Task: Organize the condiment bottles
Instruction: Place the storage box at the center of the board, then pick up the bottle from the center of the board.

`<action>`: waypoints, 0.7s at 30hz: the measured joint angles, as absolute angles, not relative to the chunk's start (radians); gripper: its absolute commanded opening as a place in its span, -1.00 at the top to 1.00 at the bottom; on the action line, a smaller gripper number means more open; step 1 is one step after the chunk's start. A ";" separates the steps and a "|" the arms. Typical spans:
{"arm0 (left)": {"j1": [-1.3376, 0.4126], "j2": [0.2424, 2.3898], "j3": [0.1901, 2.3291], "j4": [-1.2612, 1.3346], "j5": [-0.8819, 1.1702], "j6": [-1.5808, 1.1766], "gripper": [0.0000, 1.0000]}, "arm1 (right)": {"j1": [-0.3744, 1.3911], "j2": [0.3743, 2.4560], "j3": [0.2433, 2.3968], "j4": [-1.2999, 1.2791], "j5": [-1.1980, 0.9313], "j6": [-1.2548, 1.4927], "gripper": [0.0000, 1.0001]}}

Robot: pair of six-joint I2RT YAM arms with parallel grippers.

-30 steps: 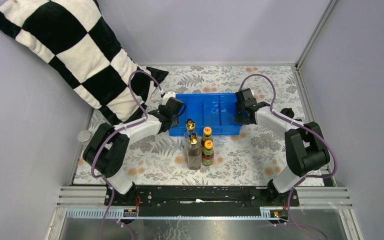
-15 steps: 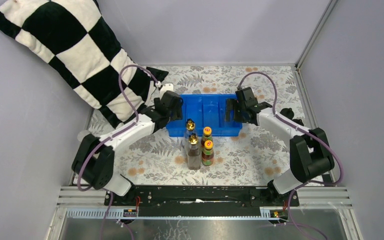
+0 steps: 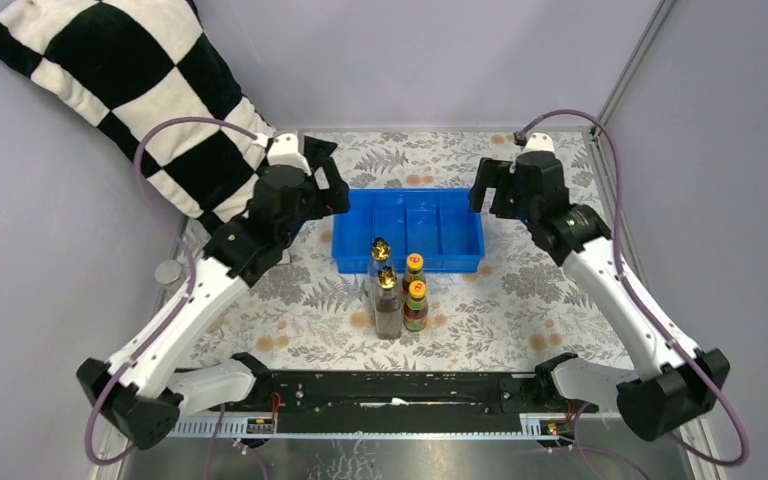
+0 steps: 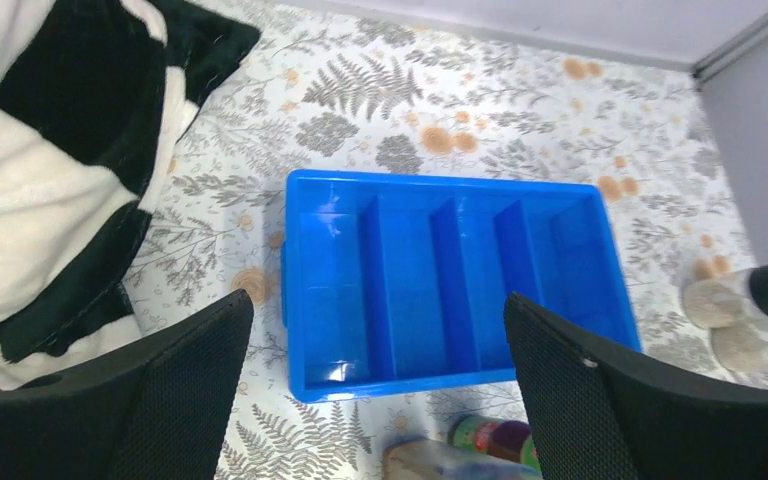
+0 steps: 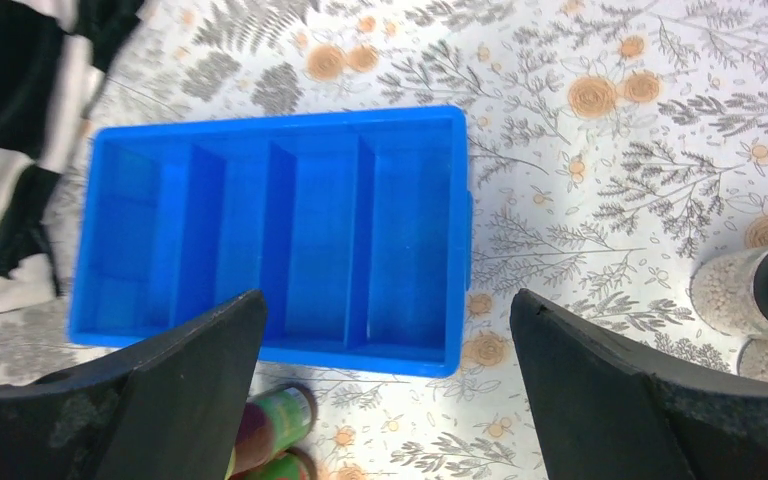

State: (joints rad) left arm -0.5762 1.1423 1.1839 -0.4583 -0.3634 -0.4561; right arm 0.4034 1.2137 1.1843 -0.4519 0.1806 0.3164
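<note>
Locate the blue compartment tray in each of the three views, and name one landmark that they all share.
Top external: the blue compartment tray sits near the centre of the picture.
Left wrist: the tray fills the middle of the frame.
Right wrist: the tray lies left of centre.
Shared landmark: the checked pillow, on the left in every view, beside one short end of the tray.

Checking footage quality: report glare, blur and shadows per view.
Top view: even light, bottles sharp, no hard shadows. Left wrist: small glare patch on the tray floor, fingers soft-edged. Right wrist: tray crisp, fingers dark and slightly blurred.
</note>
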 measured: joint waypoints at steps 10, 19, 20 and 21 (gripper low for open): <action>-0.576 0.876 1.068 -0.484 -0.188 -0.439 -0.98 | 0.404 1.018 1.026 -0.428 -0.020 0.373 -0.99; -0.577 0.762 1.043 -0.486 -0.064 -0.440 -0.98 | 0.405 0.816 0.849 -0.413 -0.183 0.402 -0.99; -0.577 0.762 1.029 -0.484 -0.047 -0.440 -0.98 | 0.405 0.807 0.848 -0.413 -0.195 0.402 -0.99; -0.577 0.763 1.011 -0.480 -0.030 -0.441 -0.98 | 0.405 0.804 0.848 -0.411 -0.206 0.402 -0.99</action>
State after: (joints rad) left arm -0.5766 0.7628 1.0111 -0.4801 -0.0299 -0.4408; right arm 0.4046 0.8040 0.8478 -0.4114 -0.2062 0.4019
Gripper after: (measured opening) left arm 0.989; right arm 0.994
